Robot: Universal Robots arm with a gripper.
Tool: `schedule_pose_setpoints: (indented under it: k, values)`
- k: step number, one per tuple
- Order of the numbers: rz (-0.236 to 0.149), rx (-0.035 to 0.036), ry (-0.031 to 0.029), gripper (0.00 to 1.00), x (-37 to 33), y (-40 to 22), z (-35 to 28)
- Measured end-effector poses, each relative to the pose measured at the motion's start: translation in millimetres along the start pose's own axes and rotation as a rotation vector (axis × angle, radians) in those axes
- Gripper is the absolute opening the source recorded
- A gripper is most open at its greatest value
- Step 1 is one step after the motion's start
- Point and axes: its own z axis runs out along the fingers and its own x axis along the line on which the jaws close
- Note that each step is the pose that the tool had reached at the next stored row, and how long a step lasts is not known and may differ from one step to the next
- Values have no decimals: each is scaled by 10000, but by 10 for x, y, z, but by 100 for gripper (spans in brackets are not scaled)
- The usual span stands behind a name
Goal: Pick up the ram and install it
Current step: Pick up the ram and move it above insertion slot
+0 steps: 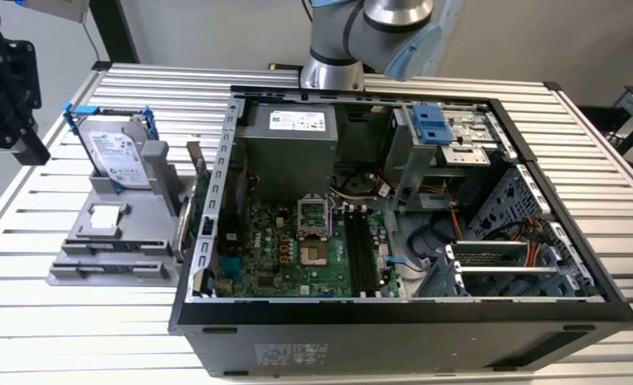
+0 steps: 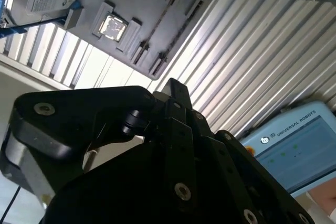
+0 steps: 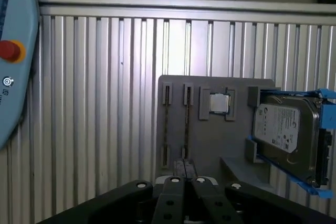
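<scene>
Tool (image 3: 185, 165), closed tight and holding nothing, hangs above the grey parts holder (image 3: 210, 145) on the ribbed worktop (image 3: 94, 103).

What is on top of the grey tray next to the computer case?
A hard drive in a blue frame, a square chip, and two thin ram sticks on edge. The tray beneath the drive is visible.

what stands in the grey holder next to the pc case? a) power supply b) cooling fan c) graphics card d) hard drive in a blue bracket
d, the hard drive stands in its blue bracket on the grey holder, at the exterior view's left of the open pc case.
</scene>
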Motion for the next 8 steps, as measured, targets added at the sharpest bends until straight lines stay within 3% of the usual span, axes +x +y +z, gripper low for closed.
schedule_pose_setpoints:
  k: [6,7,8]
  values:
    - [22,0,0,0,0,0,0]
    - [25,1,0,100,0,0,0]
    - [29,0,0,100,0,0,0]
